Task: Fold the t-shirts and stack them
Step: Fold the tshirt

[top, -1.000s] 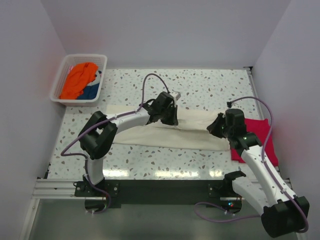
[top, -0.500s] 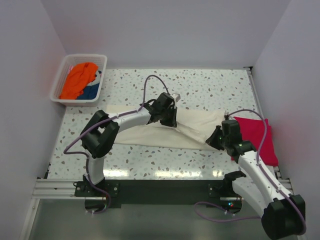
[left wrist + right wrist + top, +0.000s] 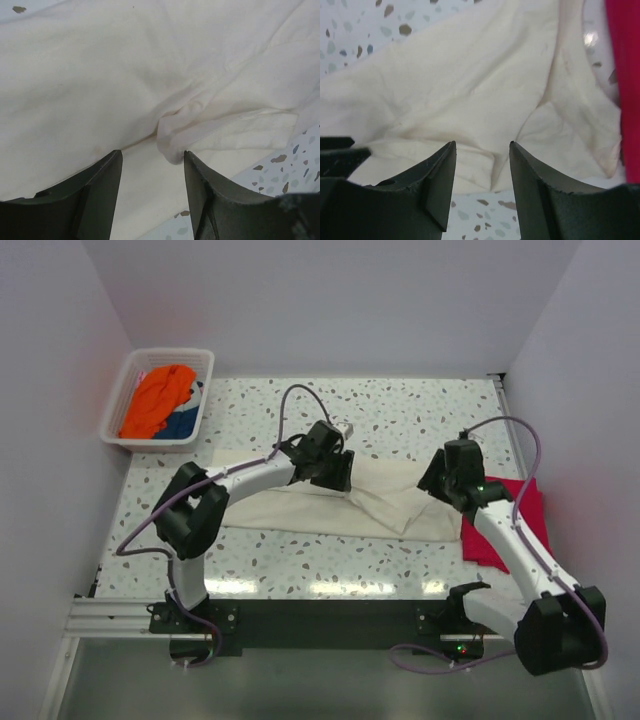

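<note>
A cream cotton t-shirt point(image 3: 300, 510) lies spread left to right across the middle of the speckled stone-pattern worktop point(image 3: 420, 410). A folded red fabric t-shirt point(image 3: 532, 502) lies just beside its right end, near the worktop's right edge. A white slatted plastic basket point(image 3: 150, 442) sits at the far left corner. It holds a crumpled orange garment point(image 3: 160, 395) with a blue garment point(image 3: 180, 425) at the near side. The left tool point(image 3: 151, 154) is over the cream shirt's middle, and the right tool point(image 3: 481, 145) is over its right end.

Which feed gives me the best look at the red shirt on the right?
Top external: the red shirt shows there lying flat at the right, though the right arm crosses it. The right wrist view catches only a strip at its frame edge; the left wrist view shows none of it.
</note>
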